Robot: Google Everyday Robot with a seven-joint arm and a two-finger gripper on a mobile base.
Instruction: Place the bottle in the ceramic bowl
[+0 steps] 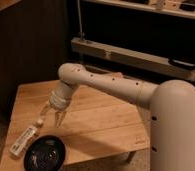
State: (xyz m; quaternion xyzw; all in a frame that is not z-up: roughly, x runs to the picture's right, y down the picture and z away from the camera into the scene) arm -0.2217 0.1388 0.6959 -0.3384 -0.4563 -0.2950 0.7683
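Bottle (24, 141) lies on its side on the wooden desk (103, 122), just left of the ceramic bowl (46, 154) as the camera sees it, near the desk's front left corner. Its white cap (39, 122) is the end set farthest behind the bowl, pointing back and to the right, and its base points toward the front left edge. A white label with dark print covers most of the clear body. The bottle's side is very close to the bowl's rim, and I cannot tell whether the two touch. The bowl is black and glossy, stands upright at the desk's front edge, and its inside shows glints of reflected light.

Behind the bowl, just above and to the right of the cap, hangs the tool (51, 117). It points down at the desk with its two fingers spread apart and nothing between them, so it is released. The nearer fingertip is close to the cap but does not grip it.

From the tool a white arm (111, 85) rises to a rounded joint well behind the bowl. It then runs right to the robot's broad white body (178, 127), which stands off the desk's right side, far from the bowl. Farther back still, beyond the desk, are a dark wall panel (26, 45) and a long metal shelf rail (136, 56).
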